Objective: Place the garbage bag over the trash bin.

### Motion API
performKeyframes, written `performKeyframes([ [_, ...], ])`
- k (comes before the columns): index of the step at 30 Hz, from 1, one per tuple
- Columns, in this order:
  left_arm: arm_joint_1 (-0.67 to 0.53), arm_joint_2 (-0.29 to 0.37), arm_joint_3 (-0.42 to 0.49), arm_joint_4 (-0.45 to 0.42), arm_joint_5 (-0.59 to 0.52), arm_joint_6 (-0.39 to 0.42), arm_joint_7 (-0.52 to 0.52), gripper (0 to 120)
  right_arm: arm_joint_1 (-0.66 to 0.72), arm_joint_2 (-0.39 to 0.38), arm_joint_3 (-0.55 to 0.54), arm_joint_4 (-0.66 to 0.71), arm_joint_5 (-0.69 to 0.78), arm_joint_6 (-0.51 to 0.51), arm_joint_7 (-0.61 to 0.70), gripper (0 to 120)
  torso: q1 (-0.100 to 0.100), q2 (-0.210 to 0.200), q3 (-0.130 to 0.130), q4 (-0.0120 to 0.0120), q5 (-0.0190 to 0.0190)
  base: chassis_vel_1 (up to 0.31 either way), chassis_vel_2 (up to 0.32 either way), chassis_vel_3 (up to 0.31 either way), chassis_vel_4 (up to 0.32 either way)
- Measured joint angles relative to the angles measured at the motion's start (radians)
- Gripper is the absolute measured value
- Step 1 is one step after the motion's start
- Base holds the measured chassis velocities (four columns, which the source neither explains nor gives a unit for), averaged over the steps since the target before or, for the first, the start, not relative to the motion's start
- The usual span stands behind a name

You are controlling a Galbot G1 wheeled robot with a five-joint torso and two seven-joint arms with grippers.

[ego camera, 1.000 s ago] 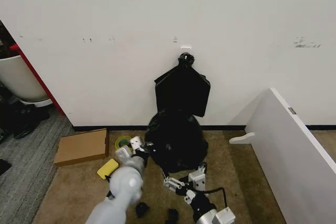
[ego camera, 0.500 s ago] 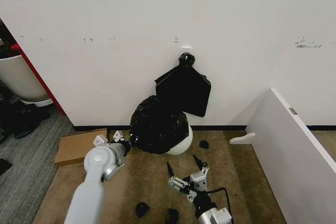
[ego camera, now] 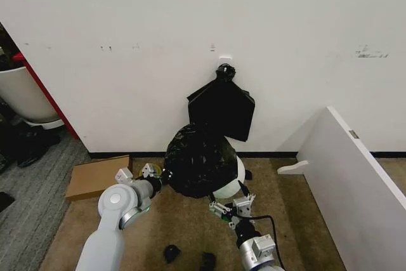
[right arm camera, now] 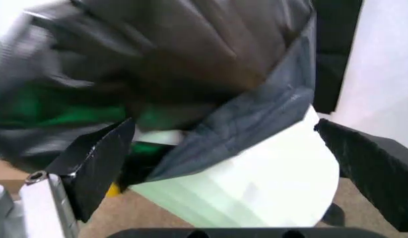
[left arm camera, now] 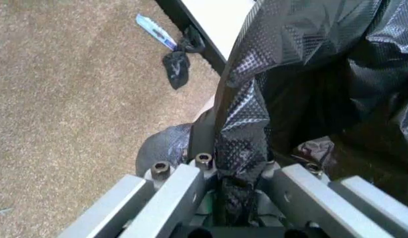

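The garbage bag (ego camera: 198, 158), black and crinkly, covers the upper part of the trash bin (ego camera: 231, 181), which leans tilted by the wall with its cream-white lower body showing. My left gripper (ego camera: 157, 176) is at the bag's left edge, shut on a gathered fold of the garbage bag (left arm camera: 238, 163). My right gripper (ego camera: 230, 207) stands open just in front of the bin's bare lower part. In the right wrist view its dark fingers (right arm camera: 97, 166) stand on either side of the trash bin (right arm camera: 257, 186), apart from it, with the garbage bag (right arm camera: 190, 59) draped above.
A flat black bundle (ego camera: 221, 109) hangs on the wall right behind the bin. A cardboard sheet (ego camera: 98, 176) lies at the left, a white board (ego camera: 355, 182) leans at the right. Small black lumps (ego camera: 171, 253) lie on the carpet near me.
My left arm swung out to the left and pulled the bag aside, baring the tilted bin. Bag and bin then shifted slightly right, and my right gripper moved up to the bin.
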State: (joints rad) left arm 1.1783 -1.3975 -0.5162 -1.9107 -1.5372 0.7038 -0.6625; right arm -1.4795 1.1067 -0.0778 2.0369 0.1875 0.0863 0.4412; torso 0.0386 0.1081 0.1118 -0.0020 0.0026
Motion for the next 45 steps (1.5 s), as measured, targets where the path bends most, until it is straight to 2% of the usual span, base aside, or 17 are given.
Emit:
performKeyframes([
  [13,0.026,0.028,-0.024,-0.021,0.006,0.035,0.060,0,0.006,0.009,0.036,0.022,0.076,0.004,0.067,100,0.000,0.000,0.000,0.0001,0.0000,0.000,0.000,0.000,0.000],
  [23,0.044,0.042,-0.028,-0.066,0.007,0.034,0.102,0,0.003,0.011,0.069,-0.002,0.075,-0.091,0.130,100,0.000,0.000,0.000,0.0001,0.0000,0.000,0.000,0.000,0.000],
  [27,0.042,0.044,-0.028,-0.066,0.011,0.034,0.106,0,-0.005,0.007,0.071,0.007,0.071,-0.082,0.128,100,0.000,0.000,0.000,0.0000,0.0000,0.000,0.000,0.000,0.000],
  [34,0.029,0.075,0.020,-0.059,0.105,0.010,0.156,0,-0.057,-0.029,0.064,0.034,0.002,0.036,0.048,100,0.000,0.000,0.000,0.0002,0.0002,0.000,0.000,0.000,0.000],
  [39,0.011,0.128,0.090,-0.042,0.236,-0.062,0.252,0,-0.129,-0.100,0.068,0.065,0.093,0.067,-0.021,100,0.000,0.000,0.000,-0.0001,0.0002,0.000,0.000,0.000,0.000],
  [45,0.001,0.148,0.126,-0.010,0.289,-0.118,0.320,0,-0.140,-0.128,0.070,0.104,0.172,0.078,-0.036,100,0.000,0.000,0.000,0.0000,0.0002,0.000,0.000,0.000,0.000],
])
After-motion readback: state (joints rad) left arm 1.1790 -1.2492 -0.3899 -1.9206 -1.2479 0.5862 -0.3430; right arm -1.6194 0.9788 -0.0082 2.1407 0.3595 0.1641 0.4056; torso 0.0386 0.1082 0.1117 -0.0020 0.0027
